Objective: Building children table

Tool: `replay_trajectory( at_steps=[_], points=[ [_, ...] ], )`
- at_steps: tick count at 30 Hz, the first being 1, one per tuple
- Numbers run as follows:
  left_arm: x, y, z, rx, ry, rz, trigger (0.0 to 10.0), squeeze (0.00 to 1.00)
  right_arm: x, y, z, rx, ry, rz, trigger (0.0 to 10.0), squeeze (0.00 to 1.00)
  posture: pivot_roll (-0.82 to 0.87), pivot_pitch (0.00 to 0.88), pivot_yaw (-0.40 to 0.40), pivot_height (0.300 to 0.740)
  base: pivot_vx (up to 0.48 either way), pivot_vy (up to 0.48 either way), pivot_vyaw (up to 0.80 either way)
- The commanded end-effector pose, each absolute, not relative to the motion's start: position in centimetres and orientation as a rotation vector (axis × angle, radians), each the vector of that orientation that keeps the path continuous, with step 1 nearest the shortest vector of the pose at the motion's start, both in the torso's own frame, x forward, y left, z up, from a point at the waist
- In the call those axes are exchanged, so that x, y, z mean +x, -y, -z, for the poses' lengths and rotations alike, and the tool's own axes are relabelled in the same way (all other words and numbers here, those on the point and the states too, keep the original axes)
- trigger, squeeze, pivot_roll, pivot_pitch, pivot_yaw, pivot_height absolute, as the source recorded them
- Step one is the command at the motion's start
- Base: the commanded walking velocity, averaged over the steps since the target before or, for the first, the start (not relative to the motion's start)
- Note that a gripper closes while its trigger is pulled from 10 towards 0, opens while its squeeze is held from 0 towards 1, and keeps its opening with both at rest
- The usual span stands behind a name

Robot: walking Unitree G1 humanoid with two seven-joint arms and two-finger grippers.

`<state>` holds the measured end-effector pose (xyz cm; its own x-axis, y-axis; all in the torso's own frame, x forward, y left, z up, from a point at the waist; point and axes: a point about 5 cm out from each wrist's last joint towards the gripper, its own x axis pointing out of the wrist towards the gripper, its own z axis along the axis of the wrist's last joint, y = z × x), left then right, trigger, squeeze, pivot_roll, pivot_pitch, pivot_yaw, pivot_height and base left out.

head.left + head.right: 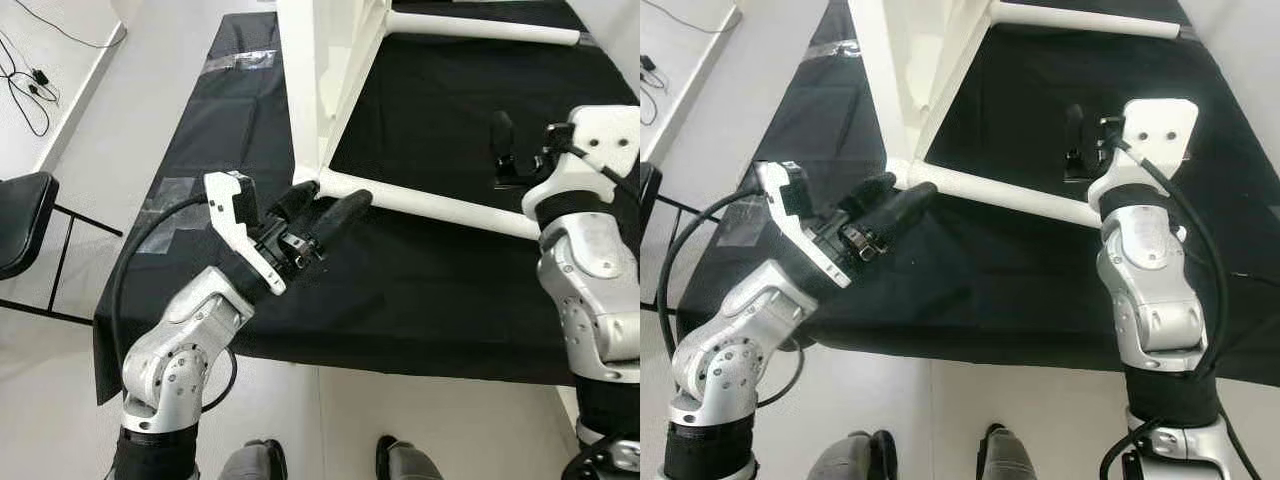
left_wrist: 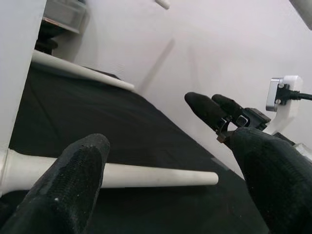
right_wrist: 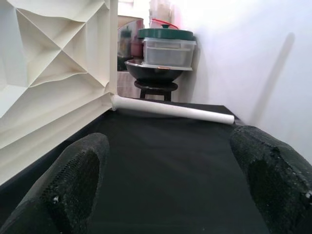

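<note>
A white children's table top (image 1: 320, 70) stands on its edge on the black-covered work surface, its ribbed underside (image 3: 48, 73) facing my right arm. Two white legs stick out sideways from it: a near leg (image 1: 440, 205) and a far leg (image 1: 480, 28). My left gripper (image 1: 330, 197) is open and hovers at the base of the near leg, where the leg meets the top. Its fingers (image 2: 78, 185) point across the leg without touching it. My right gripper (image 1: 520, 150) is open and held above the near leg's outer end, pointing toward the far leg (image 3: 170, 111).
The black cloth (image 1: 420, 300) has tape patches (image 1: 170, 200) near its left edge. A black chair (image 1: 20, 220) and cables (image 1: 30, 80) lie on the floor to the left. Behind the table, a stool holds a bowl and lidded containers (image 3: 161, 53). A wall runs along the right.
</note>
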<state>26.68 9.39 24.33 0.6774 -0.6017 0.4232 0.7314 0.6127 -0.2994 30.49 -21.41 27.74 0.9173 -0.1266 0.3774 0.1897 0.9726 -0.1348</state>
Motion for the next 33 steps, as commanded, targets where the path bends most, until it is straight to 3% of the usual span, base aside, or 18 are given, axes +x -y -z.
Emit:
replay_trajectory(
  at_steps=[1, 8, 14, 20, 25, 33],
  points=[
    [26.6, -9.4, -23.7, -0.462, 0.279, 0.759, 10.0, 0.00, 30.6, 21.3, -27.9, -0.185, 0.391, 0.153, 10.0, 0.00, -0.03, 0.177, 0.003, 0.740, 0.000, 0.000, 0.00],
    [26.6, -9.9, -22.6, -0.378, 0.255, 0.682, 10.0, 0.00, 30.9, 20.5, -26.8, -0.203, 0.357, 0.093, 10.0, 0.00, -0.01, 0.174, 0.000, 0.740, 0.000, 0.000, 0.00],
    [26.6, -10.6, -22.6, -0.376, 0.272, 0.657, 10.0, 0.00, 31.2, 20.5, -26.1, -0.193, 0.337, 0.080, 10.0, 0.00, -0.01, 0.170, -0.005, 0.740, 0.000, -0.433, 0.00],
    [26.7, -11.6, -21.9, -0.316, 0.246, 0.578, 10.0, 0.00, 31.0, 21.9, -22.1, -0.074, 0.199, 0.101, 10.0, 0.00, 0.00, 0.170, -0.007, 0.740, 0.000, -0.436, 0.00],
    [27.4, -13.7, -18.7, -0.231, 0.100, 0.385, 10.0, 0.00, 29.8, 21.6, -20.9, 0.008, 0.175, 0.079, 10.0, 0.00, -0.01, 0.172, -0.002, 0.740, 0.000, 0.000, 0.00],
    [26.9, -13.9, -18.8, -0.230, 0.121, 0.374, 10.0, 0.00, 29.6, 21.2, -21.7, 0.006, 0.195, 0.082, 10.0, 0.00, -0.01, 0.170, 0.000, 0.740, 0.000, 0.000, 0.00]
  ],
)
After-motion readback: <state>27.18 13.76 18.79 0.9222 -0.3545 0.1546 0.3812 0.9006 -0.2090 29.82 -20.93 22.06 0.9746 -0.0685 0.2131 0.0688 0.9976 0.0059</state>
